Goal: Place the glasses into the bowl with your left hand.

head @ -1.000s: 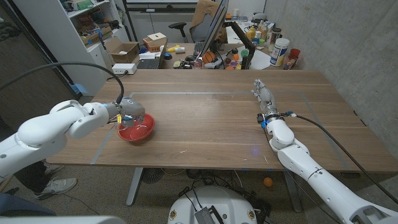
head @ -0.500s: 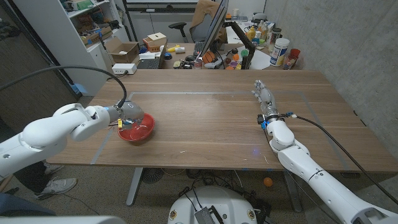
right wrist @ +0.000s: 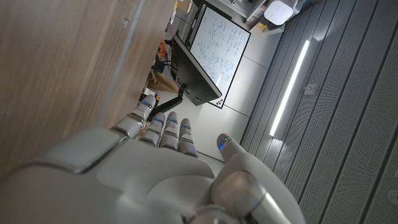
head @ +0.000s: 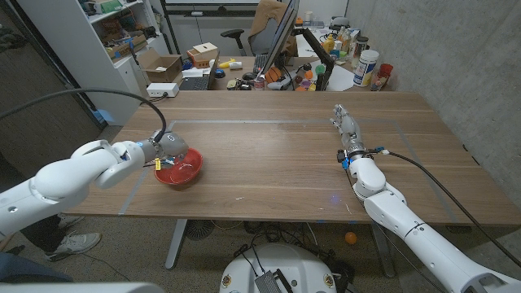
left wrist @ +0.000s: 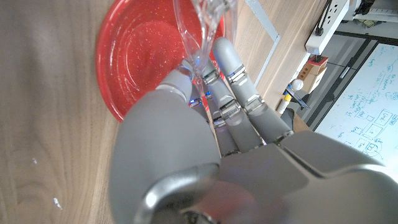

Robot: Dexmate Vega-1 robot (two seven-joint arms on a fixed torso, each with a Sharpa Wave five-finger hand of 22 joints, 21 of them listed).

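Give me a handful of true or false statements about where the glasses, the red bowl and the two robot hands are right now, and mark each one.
1. The left hand pinches the clear glasses over the red bowl. True.
2. The bowl stands near the table's right end. False: it stands toward the left end of the wooden table, by the left hand.
3. The right hand holds nothing. True.
4. The right hand rests inside the bowl. False: it is far across the table from the bowl.
5. The glasses have dark, opaque frames. False: in the left wrist view they are transparent.
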